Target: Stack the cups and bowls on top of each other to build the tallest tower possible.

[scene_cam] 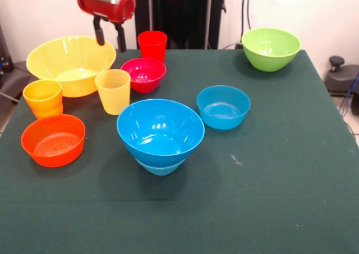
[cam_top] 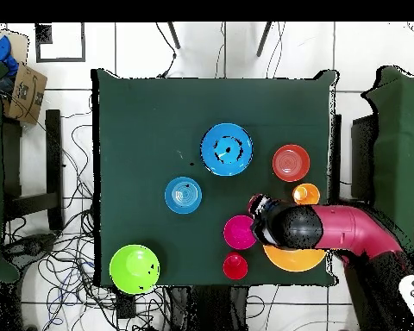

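Yellow-orange bowl (scene_cam: 70,63) sits near the counter's (scene_cam: 269,209) far corner, hand (scene_cam: 110,38) hovering over the pale yellow cup beside it, fully open and empty. I'd pinch the rim squarely before carrying it onto the large blue bowl (scene_cam: 160,132).

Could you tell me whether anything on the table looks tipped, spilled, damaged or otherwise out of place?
Nothing stands out. Every bowl and cup sits upright on the green cloth, with no spills or visible damage. The large blue bowl sits raised on a smaller light-blue bowl, which looks deliberate. The open gripper hangs above the pale yellow cup, holding nothing.
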Motion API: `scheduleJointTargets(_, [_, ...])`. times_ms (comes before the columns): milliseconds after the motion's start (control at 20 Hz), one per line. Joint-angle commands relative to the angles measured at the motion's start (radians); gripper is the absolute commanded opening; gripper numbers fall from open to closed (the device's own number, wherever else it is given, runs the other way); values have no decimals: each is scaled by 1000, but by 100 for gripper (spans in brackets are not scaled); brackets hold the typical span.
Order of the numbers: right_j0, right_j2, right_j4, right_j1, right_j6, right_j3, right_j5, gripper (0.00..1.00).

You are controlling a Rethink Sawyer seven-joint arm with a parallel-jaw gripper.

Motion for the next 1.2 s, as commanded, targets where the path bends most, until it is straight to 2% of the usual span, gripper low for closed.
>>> scheduleJointTargets(50, [-5, 41, -128, 50, -272, 35, 29, 100])
scheduleJointTargets(300, [-30, 51, -160, 73, -290, 27, 33, 100])
scheduleJointTargets(500, [-49, 65, -166, 62, -296, 36, 45, 100])
scheduleJointTargets(1200, [20, 20, -280, 192, -186, -49, -35, 100])
